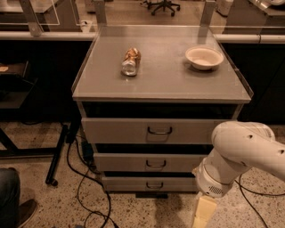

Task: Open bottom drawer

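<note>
Jaws of the gripper [203, 214] — open or closed, I cannot tell — hang low at the near right, likely to come level with the bottom drawer [129, 183]. That drawer sits shut under two taller fronts, its wire handle [154, 185] left of the gripper and apart.

Black cables [79, 182] trail over speckled floor [49, 202]; an office chair [164, 5] stands behind.

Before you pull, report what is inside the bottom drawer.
Its contents are hidden: the bottom drawer looks shut, showing only its grey front and small loop handle. The end effector hangs low to its right, not touching the handle.
</note>
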{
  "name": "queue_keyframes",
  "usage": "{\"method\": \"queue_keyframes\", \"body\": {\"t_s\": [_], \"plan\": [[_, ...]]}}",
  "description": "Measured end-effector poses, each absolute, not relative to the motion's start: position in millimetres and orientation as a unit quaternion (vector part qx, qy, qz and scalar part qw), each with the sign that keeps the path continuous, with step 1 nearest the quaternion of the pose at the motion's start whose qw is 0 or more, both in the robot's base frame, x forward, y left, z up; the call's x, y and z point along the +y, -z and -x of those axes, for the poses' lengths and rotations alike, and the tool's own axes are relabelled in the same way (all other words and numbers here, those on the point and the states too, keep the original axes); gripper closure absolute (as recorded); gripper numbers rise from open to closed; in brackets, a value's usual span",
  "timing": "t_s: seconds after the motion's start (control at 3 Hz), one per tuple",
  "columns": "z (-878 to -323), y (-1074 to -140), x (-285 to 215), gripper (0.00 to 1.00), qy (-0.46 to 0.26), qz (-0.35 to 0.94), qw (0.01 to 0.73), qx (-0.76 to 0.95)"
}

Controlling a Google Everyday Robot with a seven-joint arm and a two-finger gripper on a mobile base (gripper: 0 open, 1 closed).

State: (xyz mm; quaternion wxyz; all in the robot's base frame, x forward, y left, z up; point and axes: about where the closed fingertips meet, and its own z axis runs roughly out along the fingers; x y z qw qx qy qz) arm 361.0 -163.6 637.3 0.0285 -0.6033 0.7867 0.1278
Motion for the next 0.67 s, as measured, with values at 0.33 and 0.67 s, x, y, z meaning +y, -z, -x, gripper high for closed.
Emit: {"method": "queue_keyframes", "body": {"t_s": [0.33,0.67], "plan": [[-349.7,-603.4,-144.5,0.0,-0.166,0.612,0.021,0.773],[-362.3,-560.6,-124.9,0.0,-0.193,0.615,0.036,0.764]]}}
